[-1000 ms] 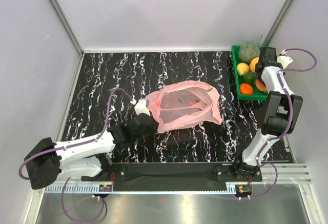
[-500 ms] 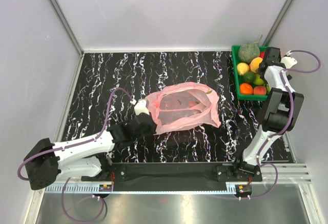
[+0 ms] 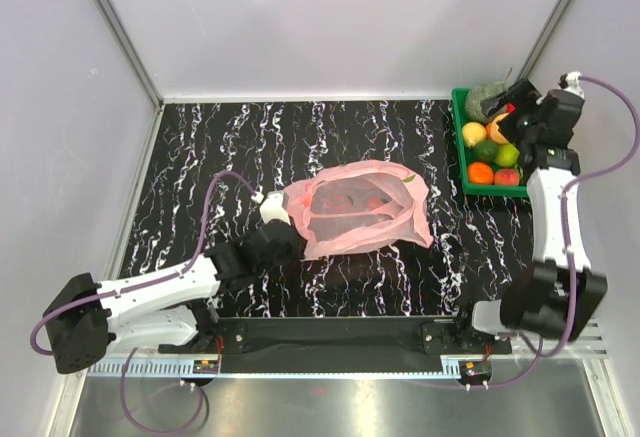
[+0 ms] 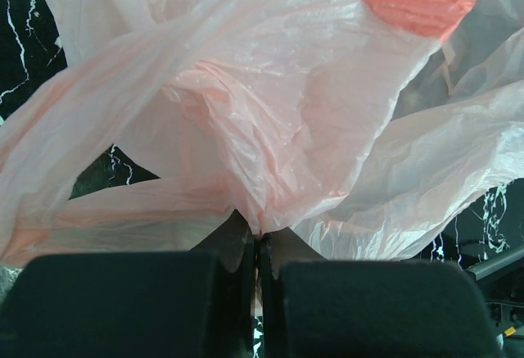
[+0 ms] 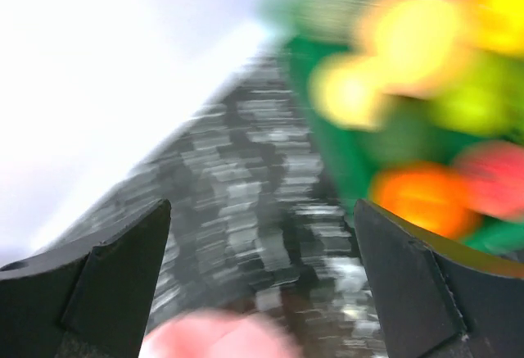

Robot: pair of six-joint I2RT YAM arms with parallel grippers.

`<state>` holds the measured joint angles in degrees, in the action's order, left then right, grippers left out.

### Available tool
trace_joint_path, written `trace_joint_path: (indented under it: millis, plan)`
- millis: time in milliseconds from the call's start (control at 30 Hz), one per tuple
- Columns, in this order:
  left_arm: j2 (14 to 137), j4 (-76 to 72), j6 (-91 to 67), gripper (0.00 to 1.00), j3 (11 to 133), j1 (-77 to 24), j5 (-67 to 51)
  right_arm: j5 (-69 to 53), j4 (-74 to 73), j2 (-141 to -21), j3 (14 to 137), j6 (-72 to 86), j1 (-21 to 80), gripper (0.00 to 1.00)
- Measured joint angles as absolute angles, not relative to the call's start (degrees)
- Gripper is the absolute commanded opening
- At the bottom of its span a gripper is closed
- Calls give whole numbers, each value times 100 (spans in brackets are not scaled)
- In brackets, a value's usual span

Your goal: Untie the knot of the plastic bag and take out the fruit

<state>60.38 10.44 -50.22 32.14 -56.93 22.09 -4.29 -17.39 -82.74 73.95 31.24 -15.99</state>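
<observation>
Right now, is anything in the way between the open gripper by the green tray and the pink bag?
No, nothing visible. The right gripper, open, hangs by the green tray, and only bare table lies between it and the plastic bag. The left gripper pinches the bag's opposite edge, out of the way.

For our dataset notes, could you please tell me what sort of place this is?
Probably a lab test cell, not a home: plain pale panel walls enclose a black marbled table, two robot arms are bolted at its near edge, and fruit fills a green tray.
</observation>
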Motion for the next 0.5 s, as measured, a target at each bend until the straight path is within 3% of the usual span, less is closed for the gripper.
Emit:
trace_joint_path:
  millis: [233, 400, 433, 467, 500]
  plan:
    - [5776, 930, -4941, 0, 3214, -5693, 2213, -3277, -434, -6718, 6309, 3509, -1415, 100]
    - [5457, 849, -4707, 0, 3214, -5693, 2244, -4110, -854, -5747, 5210, 3590, -1044, 100]
    - [5413, 821, -4654, 8, 3214, -5693, 2252, -4182, -1017, -5443, 5059, 3590, -921, 100]
    - [5382, 786, -4582, 33, 3214, -5693, 2252, -4263, -1170, -5054, 4943, 3590, -794, 100]
    - [5360, 760, -4488, 42, 3214, -5693, 2257, -4322, -1288, -4729, 4873, 3590, -729, 100]
